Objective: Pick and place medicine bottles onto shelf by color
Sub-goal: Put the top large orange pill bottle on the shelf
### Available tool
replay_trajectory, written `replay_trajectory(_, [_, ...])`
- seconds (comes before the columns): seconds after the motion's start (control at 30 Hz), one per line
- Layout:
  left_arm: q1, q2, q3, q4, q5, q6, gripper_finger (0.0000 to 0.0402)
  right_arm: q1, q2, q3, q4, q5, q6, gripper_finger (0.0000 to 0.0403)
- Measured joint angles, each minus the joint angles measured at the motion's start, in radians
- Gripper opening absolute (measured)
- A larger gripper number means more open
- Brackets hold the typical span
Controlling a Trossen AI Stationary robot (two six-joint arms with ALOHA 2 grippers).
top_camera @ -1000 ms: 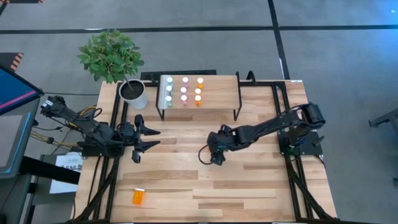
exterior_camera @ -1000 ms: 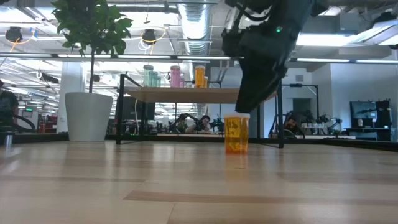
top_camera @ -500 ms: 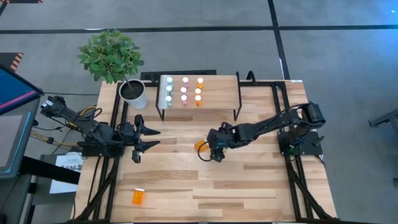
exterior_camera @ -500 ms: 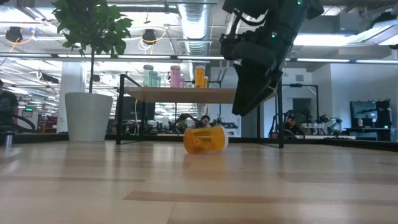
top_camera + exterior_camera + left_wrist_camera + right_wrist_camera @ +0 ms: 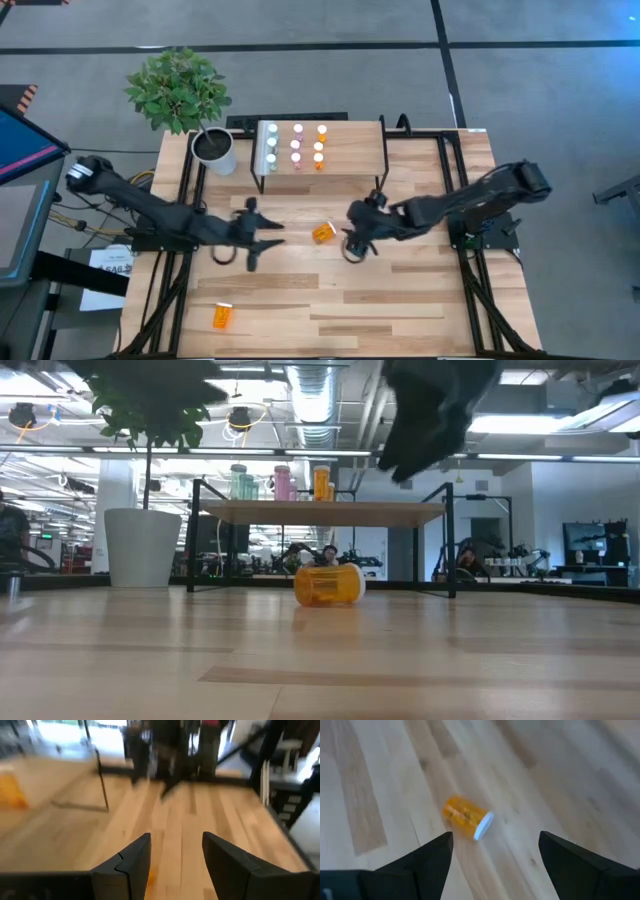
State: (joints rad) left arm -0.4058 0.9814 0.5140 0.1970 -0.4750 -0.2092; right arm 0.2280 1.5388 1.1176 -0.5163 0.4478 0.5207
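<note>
An orange medicine bottle (image 5: 323, 233) with a white cap lies on its side on the tabletop in front of the shelf (image 5: 355, 150); it also shows in the low view (image 5: 327, 584) and the right wrist view (image 5: 467, 817). My right gripper (image 5: 354, 243) hangs open above the table, just right of that bottle, touching nothing. My left gripper (image 5: 266, 242) is open too, left of the bottle and pointing toward it. On the shelf stand rows of teal (image 5: 271, 143), pink (image 5: 296, 145) and orange (image 5: 320, 145) bottles. A second orange bottle (image 5: 222, 316) lies near the table's front left.
A white pot (image 5: 214, 150) with a leafy plant stands at the shelf's left end. The shelf's thin black legs (image 5: 196, 535) reach down to the table. Bare wood spreads across the table's middle and near right.
The orange bottle stood upright under my right gripper, then tipped over toward the table's left and now lies on its side. My right gripper has risen and drawn back a little to the right. My left gripper has swung out toward the table's middle, closer to the bottle.
</note>
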Motion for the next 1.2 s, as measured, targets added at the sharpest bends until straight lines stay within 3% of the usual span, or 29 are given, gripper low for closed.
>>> replay_trajectory(0.17, [0.049, 0.228, 0.044, 0.017, 0.015, -0.042, 0.0167, 0.091, -0.133, -0.141, 0.118, 0.119, 0.061, 0.0315])
replay_trajectory(0.27, [0.091, 0.347, 0.056, 0.085, 0.006, -0.049, 0.0171, 0.137, -0.183, -0.251, 0.282, 0.14, 0.06, 0.0315])
replay_trajectory(0.47, [0.176, 0.552, 0.128, 0.187, 0.098, -0.084, 0.0189, 0.193, -0.191, -0.411, 0.588, 0.195, 0.046, 0.0315])
replay_trajectory(0.67, [0.207, 0.749, 0.254, 0.15, 0.13, -0.092, 0.0206, 0.197, -0.194, -0.458, 0.649, 0.251, 0.046, 0.0315])
replay_trajectory(0.97, [0.208, 0.856, 0.355, 0.054, 0.117, -0.088, 0.0226, 0.211, -0.2, -0.459, 0.679, 0.254, 0.023, 0.0315])
replay_trajectory(1.2, [0.215, 0.878, 0.346, -0.003, 0.154, -0.115, 0.0207, 0.211, -0.2, -0.459, 0.684, 0.254, 0.028, 0.0315])
